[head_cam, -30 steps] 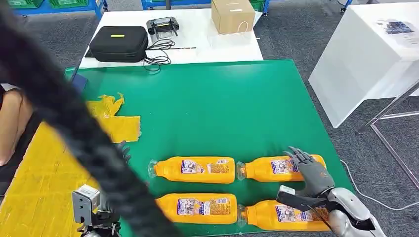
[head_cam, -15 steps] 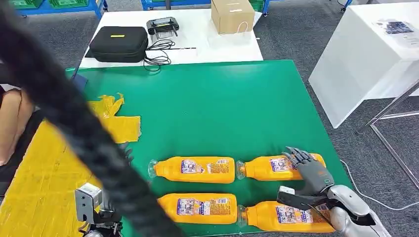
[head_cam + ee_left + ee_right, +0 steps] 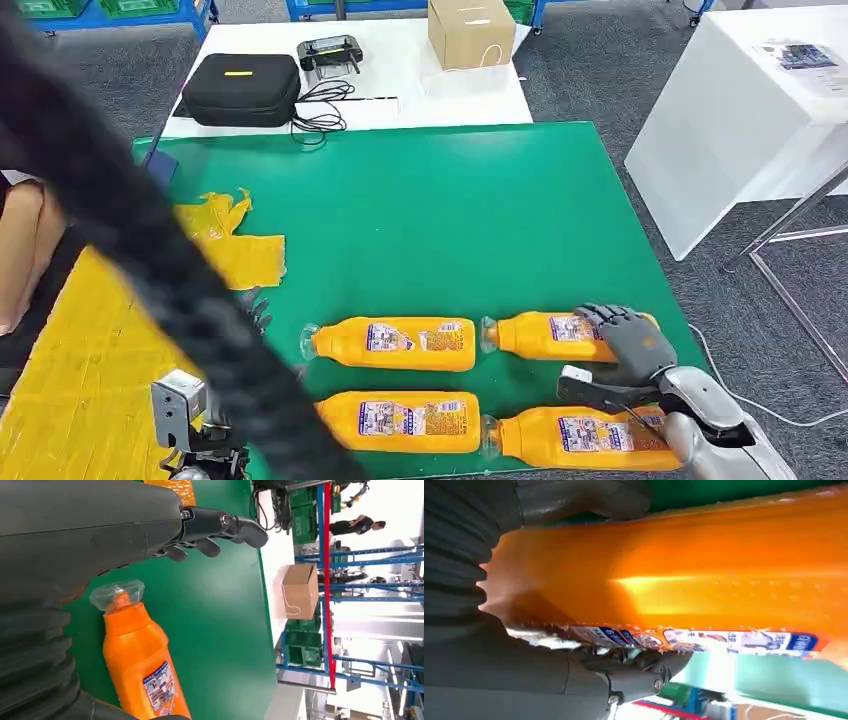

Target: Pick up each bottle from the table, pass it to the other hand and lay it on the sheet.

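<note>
With my right robot hand (image 3: pixel 632 340) draped over the far-right bottle (image 3: pixel 545 336) lying on the green bench (image 3: pixel 450 220), fingers not visibly closed, I worry a loose wrap rolls it into its neighbours.

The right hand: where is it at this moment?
In the head view, the right hand is at the green table's near right corner, wrapped over the far-right bottle.
</note>
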`<state>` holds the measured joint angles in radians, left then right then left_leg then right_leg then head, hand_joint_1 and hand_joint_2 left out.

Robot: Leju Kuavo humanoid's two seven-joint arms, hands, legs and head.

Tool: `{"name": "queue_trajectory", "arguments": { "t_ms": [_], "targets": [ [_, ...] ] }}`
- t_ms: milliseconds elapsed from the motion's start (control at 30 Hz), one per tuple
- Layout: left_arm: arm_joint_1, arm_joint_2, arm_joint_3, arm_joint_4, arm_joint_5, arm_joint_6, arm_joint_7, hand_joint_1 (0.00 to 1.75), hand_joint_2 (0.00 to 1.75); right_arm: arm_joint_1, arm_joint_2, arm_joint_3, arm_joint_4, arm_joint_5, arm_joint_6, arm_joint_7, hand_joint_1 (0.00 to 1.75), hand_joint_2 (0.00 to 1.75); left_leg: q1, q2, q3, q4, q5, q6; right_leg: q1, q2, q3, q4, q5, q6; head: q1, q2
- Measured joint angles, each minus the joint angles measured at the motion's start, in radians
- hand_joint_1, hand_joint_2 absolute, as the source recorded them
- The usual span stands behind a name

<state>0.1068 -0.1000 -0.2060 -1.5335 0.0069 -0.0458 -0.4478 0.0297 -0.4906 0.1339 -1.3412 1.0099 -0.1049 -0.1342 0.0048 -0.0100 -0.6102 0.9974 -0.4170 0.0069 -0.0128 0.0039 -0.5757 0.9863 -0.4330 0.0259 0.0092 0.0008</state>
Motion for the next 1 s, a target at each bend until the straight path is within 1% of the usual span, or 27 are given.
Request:
{"name": "queue_trajectory", "arguments": {
  "t_ms": [67, 333, 367, 467, 600, 833, 933, 1000],
  "targets": [
    [0.001, -0.003, 0.001, 0.0, 0.001, 0.0, 0.002, 0.0, 1.75, -0.013, 0.002, 0.006, 0.011, 0.039, -0.007, 0.04, 1.59, 1.75, 0.0, 0.0, 0.0, 0.0, 0.0, 0.0, 0.0, 0.0, 0.0, 0.0, 0.0, 0.0, 0.0, 0.0],
    [0.003, -0.005, 0.002, 0.0, 0.001, 0.0, 0.003, 0.0, 1.75, -0.03, 0.005, 0.019, 0.031, 0.052, -0.014, 0.054, 1.59, 1.75, 0.0, 0.0, 0.001, 0.0, 0.0, 0.0, 0.0, 0.0, 0.001, 0.0, 0.0, 0.0, 0.0, 0.0],
    [0.003, -0.005, 0.002, 0.0, 0.001, 0.0, 0.003, 0.0, 1.75, -0.03, 0.005, 0.021, 0.032, 0.053, -0.014, 0.054, 1.68, 1.75, 0.0, 0.0, 0.001, 0.0, 0.0, 0.0, 0.0, 0.0, 0.001, 0.0, 0.0, 0.0, 0.0, 0.0],
    [0.004, -0.005, 0.002, 0.0, 0.001, 0.0, 0.003, 0.0, 1.75, -0.033, 0.005, 0.023, 0.034, 0.056, -0.015, 0.057, 1.73, 1.75, 0.0, 0.0, 0.002, 0.0, 0.0, 0.0, 0.0, 0.0, 0.002, 0.0, 0.0, 0.0, 0.0, 0.0],
    [0.007, -0.008, 0.004, 0.0, 0.0, 0.002, 0.01, 0.0, 1.75, -0.057, 0.015, 0.029, 0.053, 0.149, -0.018, 0.144, 1.75, 1.75, 0.0, 0.001, 0.004, 0.0, 0.0, 0.0, 0.0, 0.0, 0.003, 0.0, 0.0, 0.0, 0.0, 0.0],
    [0.012, -0.018, 0.01, -0.001, 0.0, -0.002, 0.024, 0.0, 1.75, -0.114, 0.046, 0.028, 0.122, 0.257, -0.035, 0.236, 1.75, 1.75, 0.0, 0.001, 0.005, 0.0, 0.001, 0.001, 0.0, 0.0, 0.005, 0.0, 0.0, 0.0, 0.0, 0.0],
    [0.014, -0.022, 0.014, -0.001, 0.001, -0.006, 0.029, 0.0, 1.75, -0.122, 0.064, 0.019, 0.137, 0.296, -0.075, 0.269, 1.75, 1.75, -0.001, 0.0, 0.005, 0.0, 0.001, 0.001, 0.0, 0.0, 0.006, 0.0, 0.0, 0.0, 0.0, 0.0],
    [0.019, -0.023, 0.016, -0.003, 0.001, -0.008, 0.031, 0.0, 1.75, -0.121, 0.097, -0.003, 0.138, 0.294, -0.183, 0.279, 1.75, 1.75, -0.001, 0.0, 0.005, 0.0, 0.001, 0.001, 0.0, 0.0, 0.006, 0.0, 0.0, 0.0, 0.0, 0.0]
  ]
}}
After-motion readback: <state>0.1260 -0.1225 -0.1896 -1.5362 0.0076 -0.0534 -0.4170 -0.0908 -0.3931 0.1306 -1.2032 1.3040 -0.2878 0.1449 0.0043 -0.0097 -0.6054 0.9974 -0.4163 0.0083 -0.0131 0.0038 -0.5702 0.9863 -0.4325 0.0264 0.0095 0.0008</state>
